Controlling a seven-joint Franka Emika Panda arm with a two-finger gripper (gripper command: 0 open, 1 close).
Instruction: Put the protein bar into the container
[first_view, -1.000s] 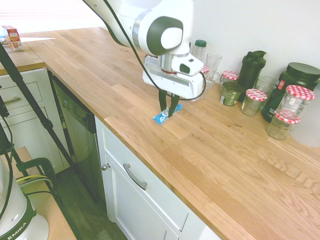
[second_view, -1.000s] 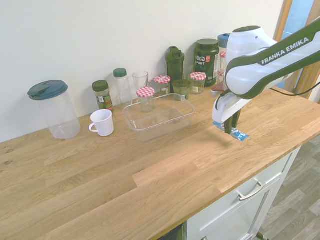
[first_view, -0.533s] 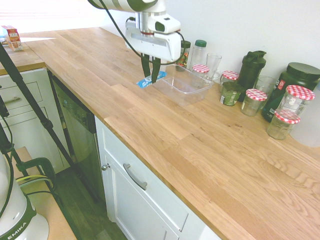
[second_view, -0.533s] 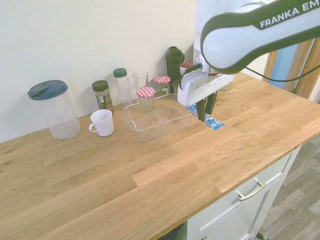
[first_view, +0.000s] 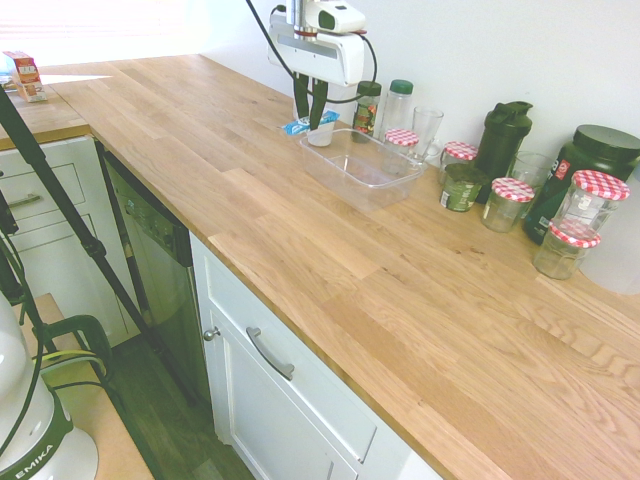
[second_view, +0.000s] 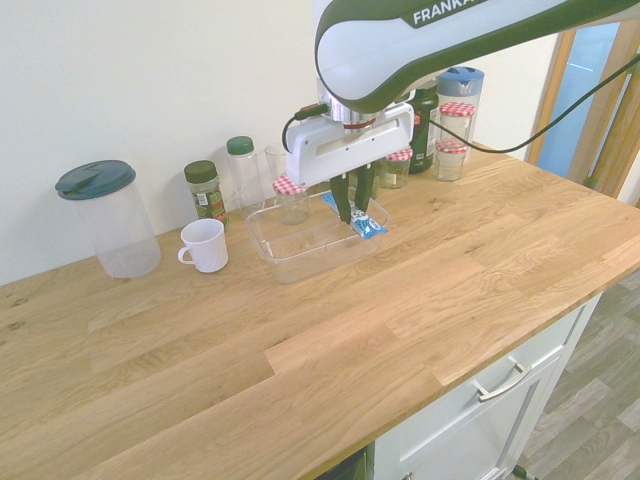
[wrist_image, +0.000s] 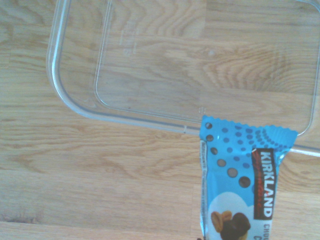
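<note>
My gripper (second_view: 354, 216) is shut on the protein bar (second_view: 369, 228), a flat bar in a bright blue wrapper that sticks out on both sides of the fingers. It hangs in the air over the near edge of the container (second_view: 270, 244), a shallow clear plastic tub on the wooden counter. From the other side, the gripper (first_view: 311, 122) holds the protein bar (first_view: 294, 127) above the container (first_view: 372, 181) at its far end. In the wrist view the protein bar (wrist_image: 242, 180) has its tip lying across the rim of the container (wrist_image: 65, 95).
Behind the tub stand a jar with a red-checked lid (second_view: 291, 197), a drinking glass (second_view: 279, 160) and a spice jar (second_view: 204, 189). A white mug (second_view: 205, 244) and a big lidded clear jug (second_view: 107, 218) sit to its left. More jars (first_view: 560, 247) and dark bottles (first_view: 503, 136) line the wall.
The arm has lifted the protein bar off the counter to the right of the container and carried it left along the counter, to above the container's edge. The gripper stayed shut on it.
</note>
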